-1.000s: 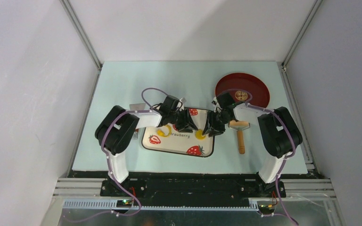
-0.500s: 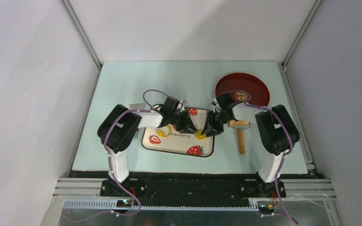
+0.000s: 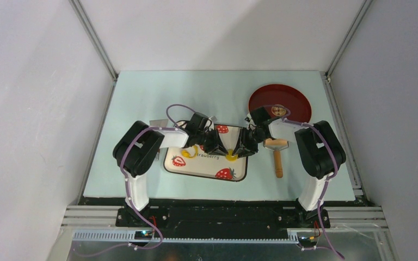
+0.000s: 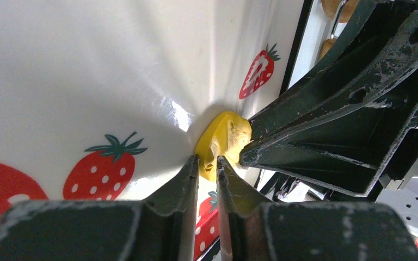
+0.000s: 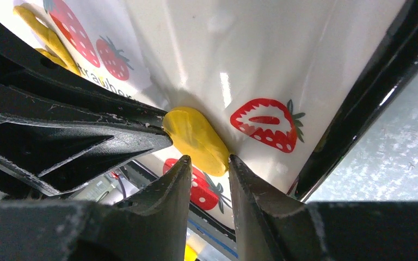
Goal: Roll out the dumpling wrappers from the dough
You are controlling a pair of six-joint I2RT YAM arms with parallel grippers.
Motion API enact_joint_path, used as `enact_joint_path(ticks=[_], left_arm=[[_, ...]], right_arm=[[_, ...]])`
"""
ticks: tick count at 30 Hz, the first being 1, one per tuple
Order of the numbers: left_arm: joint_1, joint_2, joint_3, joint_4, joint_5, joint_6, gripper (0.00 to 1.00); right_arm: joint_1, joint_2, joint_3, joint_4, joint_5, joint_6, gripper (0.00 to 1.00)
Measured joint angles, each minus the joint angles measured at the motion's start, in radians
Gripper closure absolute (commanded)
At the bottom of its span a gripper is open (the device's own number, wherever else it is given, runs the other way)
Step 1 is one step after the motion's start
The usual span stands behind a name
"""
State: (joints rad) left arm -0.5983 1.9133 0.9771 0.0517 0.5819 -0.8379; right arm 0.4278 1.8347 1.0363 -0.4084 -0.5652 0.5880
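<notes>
A bright yellow dumpling wrapper (image 3: pixel 231 156) lies near the right end of the strawberry-print tray (image 3: pixel 196 166). Both grippers meet over it. My left gripper (image 4: pixel 208 160) is shut on the near edge of the yellow wrapper (image 4: pixel 226 136). My right gripper (image 5: pixel 207 159) has the wrapper's (image 5: pixel 196 136) other end between its fingertips, shut on it. From above, the left gripper (image 3: pixel 223 150) and right gripper (image 3: pixel 238 153) stand tip to tip. The leftover yellow dough (image 3: pixel 189 150) lies curved on the tray's left part. A tan wrapper (image 3: pixel 277 111) rests on the red plate (image 3: pixel 291 100).
A wooden-handled tool (image 3: pixel 278 160) lies on the table just right of the tray, under the right arm. A small grey metal piece (image 3: pixel 155 124) sits beyond the tray's left corner. The red plate stands at the back right.
Both pairs of jaws have narrowed onto the yellow wrapper, the left more than the right. The arms have barely shifted.
</notes>
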Motion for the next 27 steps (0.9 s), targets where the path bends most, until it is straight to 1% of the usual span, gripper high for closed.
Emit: enact_joint_path(ticks=[3,5,8,10,20,25,27], left_arm=[[0.0,0.0,0.0,0.002,0.005,0.0,0.79],[-0.001,0.0,0.001,0.006,0.009,0.0,0.77],[-0.002,0.0,0.006,0.007,0.02,0.0,0.72],[-0.002,0.0,0.011,0.008,0.029,0.0,0.71],[-0.006,0.0,0.02,0.041,0.077,-0.002,0.7],[-0.008,0.0,0.02,0.046,0.08,-0.005,0.66],[-0.008,0.0,0.02,0.046,0.076,-0.004,0.65]], right_arm=[[-0.002,0.0,0.0,0.004,-0.003,0.008,0.64],[-0.003,0.0,0.0,0.006,-0.006,0.011,0.64],[-0.006,0.0,0.0,0.011,-0.014,0.014,0.64],[-0.008,0.0,0.0,0.015,-0.02,0.014,0.64],[-0.016,-0.002,0.0,0.021,-0.028,0.015,0.63],[-0.019,-0.021,0.0,0.021,-0.024,0.014,0.62],[-0.022,-0.032,0.0,0.016,-0.013,0.013,0.59]])
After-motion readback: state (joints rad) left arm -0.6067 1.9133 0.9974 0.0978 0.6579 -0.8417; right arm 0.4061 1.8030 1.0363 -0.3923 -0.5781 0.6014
